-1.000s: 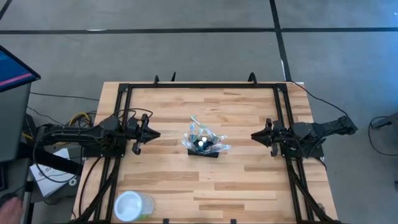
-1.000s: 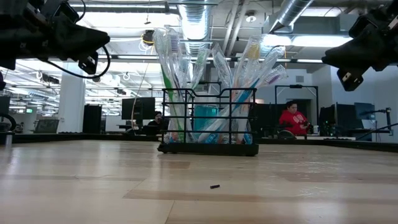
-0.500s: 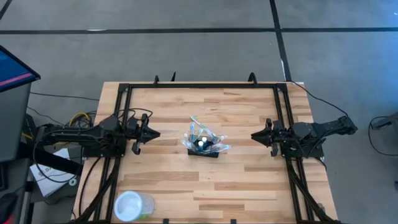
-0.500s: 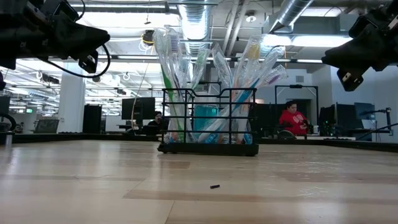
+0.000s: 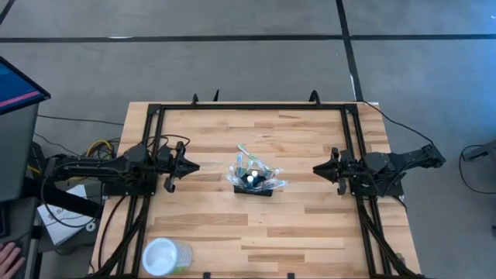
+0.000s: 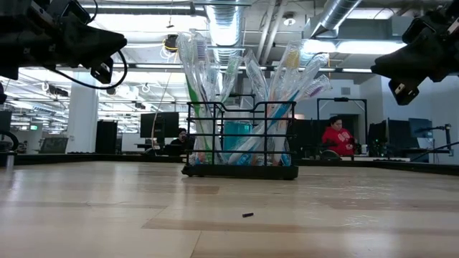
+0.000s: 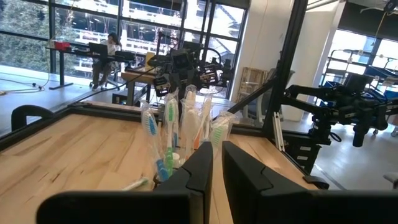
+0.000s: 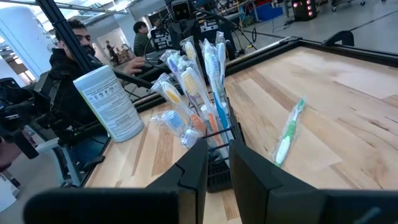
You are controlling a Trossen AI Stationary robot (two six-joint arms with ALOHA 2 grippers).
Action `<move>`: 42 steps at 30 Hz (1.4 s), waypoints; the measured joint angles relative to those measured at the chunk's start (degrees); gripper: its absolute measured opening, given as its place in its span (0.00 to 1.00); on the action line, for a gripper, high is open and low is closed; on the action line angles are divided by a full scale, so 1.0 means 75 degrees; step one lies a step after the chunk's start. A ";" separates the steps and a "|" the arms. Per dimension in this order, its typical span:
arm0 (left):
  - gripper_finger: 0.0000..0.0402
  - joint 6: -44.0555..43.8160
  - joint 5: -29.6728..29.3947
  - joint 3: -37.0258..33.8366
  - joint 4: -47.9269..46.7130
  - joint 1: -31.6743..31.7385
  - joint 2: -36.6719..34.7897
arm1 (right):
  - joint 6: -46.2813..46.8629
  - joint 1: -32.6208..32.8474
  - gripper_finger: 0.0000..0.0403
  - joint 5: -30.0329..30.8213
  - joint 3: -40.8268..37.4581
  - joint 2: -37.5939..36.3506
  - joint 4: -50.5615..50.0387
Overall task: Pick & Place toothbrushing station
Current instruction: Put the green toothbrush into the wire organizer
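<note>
The toothbrushing station, a small black wire-mesh caddy (image 5: 254, 181), stands on its base at the middle of the wooden table. It is full of wrapped toothbrushes that stick up and fan out (image 6: 240, 136). It also shows in the left wrist view (image 7: 180, 143) and the right wrist view (image 8: 202, 118). My left gripper (image 5: 191, 167) hovers shut to the caddy's left, pointing at it. My right gripper (image 5: 316, 169) hovers part open to the caddy's right, pointing at it. Both are above table height and apart from the caddy.
A loose green-and-white wrapped toothbrush (image 8: 288, 132) lies on the table just beyond the caddy's far side. A white round canister stands at the near left corner. A black frame (image 5: 252, 106) rims the table. A small dark speck (image 6: 247, 214) lies near the front.
</note>
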 joint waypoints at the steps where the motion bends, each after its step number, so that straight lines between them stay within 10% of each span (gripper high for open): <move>1: 0.07 0.0000 0.0000 0.0000 0.0000 0.0000 0.0000 | 0.0000 0.0000 0.15 0.0000 0.0000 0.0000 0.0000; 34: 0.07 -0.0085 -0.0119 0.0001 0.0222 -0.0003 0.0028 | -0.0003 0.0000 0.15 0.0000 0.0000 0.0002 -0.0003; 42: 0.07 -0.0193 -0.1941 0.0018 0.0341 0.0356 0.0436 | -0.0003 0.0000 0.15 0.0001 0.0000 0.0002 -0.0003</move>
